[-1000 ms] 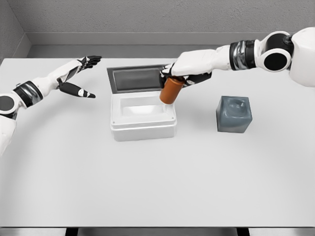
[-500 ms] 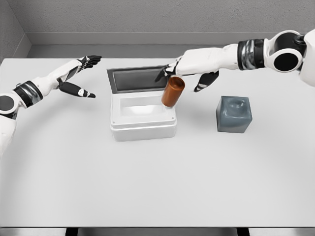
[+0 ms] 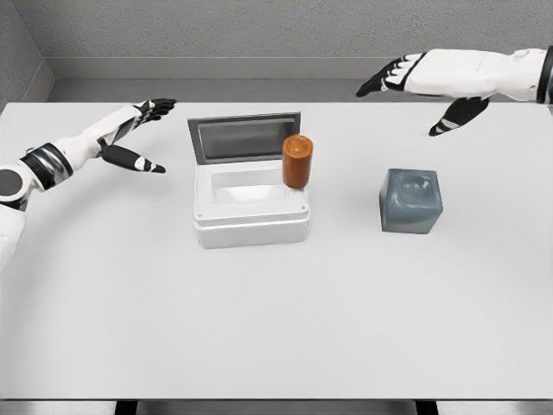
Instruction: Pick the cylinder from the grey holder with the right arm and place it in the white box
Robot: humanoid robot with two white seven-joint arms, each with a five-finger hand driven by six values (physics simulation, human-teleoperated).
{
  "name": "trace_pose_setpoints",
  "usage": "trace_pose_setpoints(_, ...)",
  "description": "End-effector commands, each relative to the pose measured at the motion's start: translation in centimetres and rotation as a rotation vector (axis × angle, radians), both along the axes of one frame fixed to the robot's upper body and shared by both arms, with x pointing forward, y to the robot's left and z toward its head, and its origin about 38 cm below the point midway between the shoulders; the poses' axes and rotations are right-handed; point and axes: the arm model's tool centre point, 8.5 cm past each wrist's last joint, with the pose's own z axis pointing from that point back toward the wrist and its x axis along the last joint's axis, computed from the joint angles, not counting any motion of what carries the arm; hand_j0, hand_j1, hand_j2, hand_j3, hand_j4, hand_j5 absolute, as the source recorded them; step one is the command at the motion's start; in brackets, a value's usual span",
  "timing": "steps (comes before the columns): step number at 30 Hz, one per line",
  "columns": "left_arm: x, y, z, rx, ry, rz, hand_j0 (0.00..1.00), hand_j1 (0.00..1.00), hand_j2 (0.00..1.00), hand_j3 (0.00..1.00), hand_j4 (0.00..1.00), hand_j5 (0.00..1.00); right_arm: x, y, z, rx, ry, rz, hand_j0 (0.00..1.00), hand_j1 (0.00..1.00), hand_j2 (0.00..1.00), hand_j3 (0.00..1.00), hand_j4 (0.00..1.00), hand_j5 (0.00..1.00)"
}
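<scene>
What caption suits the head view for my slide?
Orange cylinder stands at the white box's right rim; open right hand above the grey holder.

Right arm cut off by the right edge behind the right hand (image 3: 436,82). Left arm cut by the left edge behind the left hand (image 3: 130,134). Base of the orange cylinder (image 3: 296,162) in view on the white box's right rim, well left of and below the right hand.
</scene>
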Motion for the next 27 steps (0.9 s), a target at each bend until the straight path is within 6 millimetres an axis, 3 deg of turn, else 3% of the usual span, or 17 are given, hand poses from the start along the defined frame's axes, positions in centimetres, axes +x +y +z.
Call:
trace_pose_setpoints(1, -0.1, 0.6, 0.2, 0.001, -0.001, 0.011, 1.00, 1.00, 1.00, 1.00, 1.00, 1.00, -0.3, -2.1, 0.1, -0.001, 0.001, -0.047, 1.00, 1.00, 1.00, 1.00, 1.00, 1.00)
trace_pose_setpoints(11, -0.1, 0.7, 0.1, 0.002, 0.000, 0.012, 1.00, 1.00, 1.00, 1.00, 1.00, 1.00, 0.2, -4.9, -2.6, -0.027, 0.061, -0.132, 1.00, 1.00, 1.00, 1.00, 1.00, 1.00)
trace_pose_setpoints(22, 0.0, 0.5, 0.5, -0.004, -0.009, 0.005, 1.00, 1.00, 1.00, 1.00, 1.00, 1.00, 0.1, -4.8, -2.9, -0.010, 0.063, -0.130, 1.00, 1.00, 1.00, 1.00, 1.00, 1.00)
trace_pose_setpoints(24, -0.1, -0.5, 1.6, 0.015, -0.047, -0.039, 1.00, 1.00, 1.00, 1.00, 1.00, 1.00, 0.1, -4.7, -4.3, 0.033, 0.094, -0.137, 1.00, 1.00, 1.00, 1.00, 1.00, 1.00)
trace_pose_setpoints(27, -0.3, -1.5, 1.6, 0.032, -0.048, -0.076, 1.00, 1.00, 1.00, 1.00, 1.00, 1.00, -0.3, -5.1, -5.1, 0.045, 0.124, -0.148, 1.00, 1.00, 1.00, 1.00, 1.00, 1.00)
